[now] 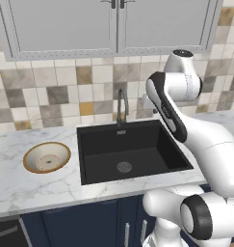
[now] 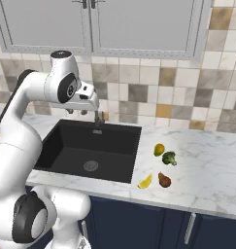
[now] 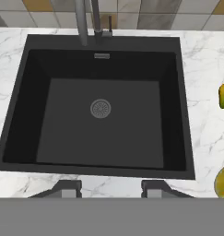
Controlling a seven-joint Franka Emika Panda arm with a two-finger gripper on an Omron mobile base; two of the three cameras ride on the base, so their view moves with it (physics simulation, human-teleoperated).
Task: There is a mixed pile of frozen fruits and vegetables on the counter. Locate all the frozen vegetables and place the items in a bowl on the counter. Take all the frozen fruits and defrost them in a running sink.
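Fruits [image 2: 159, 150] lie on the counter [image 2: 207, 160], well apart from fingers [image 3: 67, 188]

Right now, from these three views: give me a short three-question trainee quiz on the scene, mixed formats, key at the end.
1. True or false: the bowl already holds a vegetable.
2. How many food items lie on the counter right of the sink?
3. Which item lies nearest the counter's front edge? A) yellow-green fruit B) broccoli-like lump C) slim yellowish piece

Key:
1. False; it is empty.
2. Four, counting the brown pear-shaped fruit.
3. C.
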